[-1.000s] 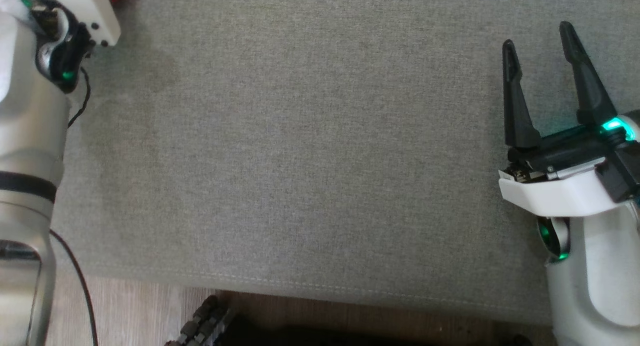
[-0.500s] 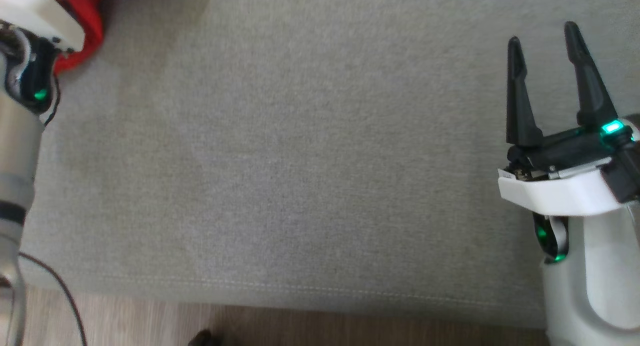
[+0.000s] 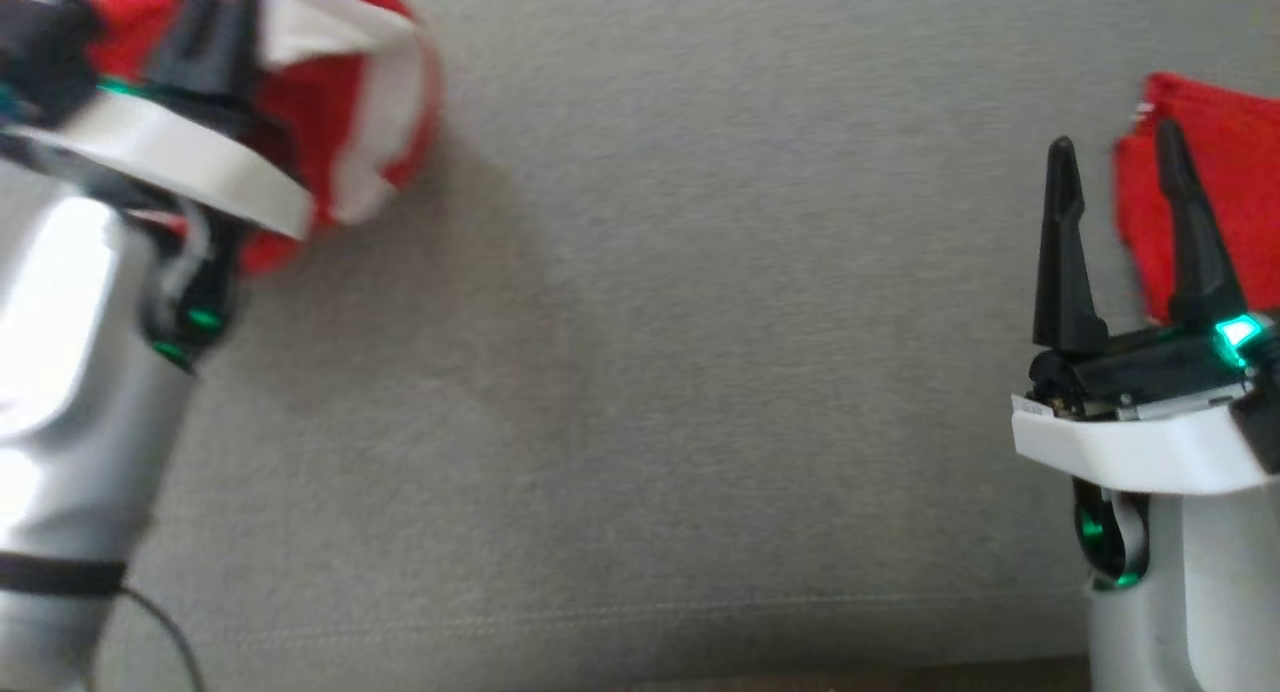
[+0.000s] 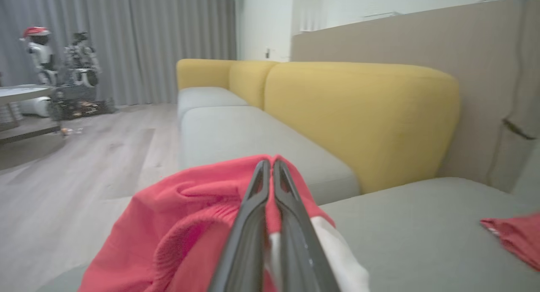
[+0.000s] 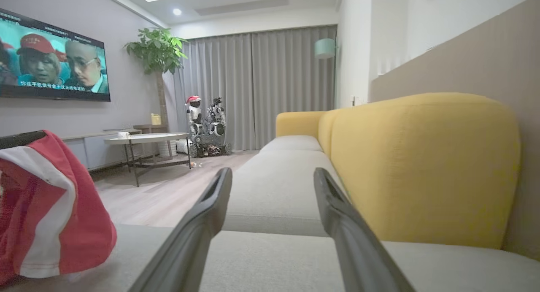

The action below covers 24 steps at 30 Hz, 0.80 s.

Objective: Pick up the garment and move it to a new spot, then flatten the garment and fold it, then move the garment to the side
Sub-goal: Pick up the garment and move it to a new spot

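The garment (image 3: pixel 340 102) is red with white bands and hangs bunched at the upper left of the head view. My left gripper (image 3: pixel 222 12) is shut on it. In the left wrist view the fingers (image 4: pixel 270 163) are pressed together over a red fold, with white fabric (image 4: pixel 337 254) just right of them. My right gripper (image 3: pixel 1112 140) stands open over the grey sofa seat (image 3: pixel 640 372), holding nothing. From the right wrist view the garment (image 5: pixel 50 216) hangs at the left, apart from the open right gripper (image 5: pixel 272 174).
Another red cloth (image 3: pixel 1220 182) lies on the seat behind my right gripper and shows at the right edge of the left wrist view (image 4: pixel 514 239). Yellow backrests (image 5: pixel 422 165) line the sofa. A round table (image 5: pixel 143 138) and another robot (image 5: pixel 206 127) stand on the wood floor.
My left gripper has shut on the garment. The head camera has moved, bringing the garment and the red cloth on the right into view. The right gripper stays open.
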Motion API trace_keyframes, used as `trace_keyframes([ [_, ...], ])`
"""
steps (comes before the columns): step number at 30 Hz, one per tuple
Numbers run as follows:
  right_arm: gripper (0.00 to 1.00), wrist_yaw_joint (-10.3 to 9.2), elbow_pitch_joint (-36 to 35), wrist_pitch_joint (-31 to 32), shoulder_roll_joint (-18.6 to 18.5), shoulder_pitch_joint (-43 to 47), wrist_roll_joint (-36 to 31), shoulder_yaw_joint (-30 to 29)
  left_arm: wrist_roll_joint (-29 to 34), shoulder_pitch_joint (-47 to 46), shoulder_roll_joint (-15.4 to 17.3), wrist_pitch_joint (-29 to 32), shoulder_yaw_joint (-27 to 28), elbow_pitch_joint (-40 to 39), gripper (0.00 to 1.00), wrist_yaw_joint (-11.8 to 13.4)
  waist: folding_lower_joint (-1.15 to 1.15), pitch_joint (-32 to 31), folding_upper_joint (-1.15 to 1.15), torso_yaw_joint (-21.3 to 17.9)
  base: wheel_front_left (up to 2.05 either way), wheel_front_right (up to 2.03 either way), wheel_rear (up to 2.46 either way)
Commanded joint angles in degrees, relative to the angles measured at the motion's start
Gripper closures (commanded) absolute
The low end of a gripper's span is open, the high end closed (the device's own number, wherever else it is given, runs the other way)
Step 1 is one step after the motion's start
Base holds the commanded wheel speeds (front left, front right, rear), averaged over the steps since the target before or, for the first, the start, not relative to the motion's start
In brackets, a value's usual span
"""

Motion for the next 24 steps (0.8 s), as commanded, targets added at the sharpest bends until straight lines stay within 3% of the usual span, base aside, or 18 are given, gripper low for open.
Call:
trace_keyframes([
  [1,0.00,0.19,-2.2,-0.2,0.6,0.5,1.0,1.1,0.0,-1.1,1.5,0.6,1.3,-4.7,1.00,0.9,0.00,-2.4,0.00,-3.1,0.00,0.00,0.00],
  [7,0.00,0.19,-3.5,-0.2,0.6,1.2,2.2,0.4,1.6,2.3,-2.4,4.1,-3.1,-16.3,1.00,4.8,0.00,-2.1,0.00,-6.9,0.00,0.00,0.00],
  [12,0.00,0.19,-4.7,-0.2,0.6,0.9,3.0,0.5,2.6,3.6,-6.1,6.2,-6.6,-19.7,1.00,7.1,0.00,-0.6,0.00,-10.2,0.00,0.00,0.00],
  [18,0.00,0.19,-6.1,-0.2,0.6,0.7,3.9,0.3,3.8,6.5,-10.3,7.9,-12.2,-17.8,1.00,8.1,0.00,2.5,0.00,-13.3,0.00,0.00,0.00],
  [23,0.00,0.19,-6.1,-0.2,0.6,0.7,4.0,0.1,6.4,9.0,-13.1,7.4,-18.2,-10.5,1.00,7.1,0.00,4.1,0.00,-14.3,0.00,0.00,0.00],
  [24,0.00,0.19,-6.1,-0.2,0.6,0.6,4.1,0.0,6.7,9.3,-13.8,7.0,-19.1,-8.9,0.71,6.9,0.00,4.3,0.00,-14.4,0.00,0.00,0.00],
])
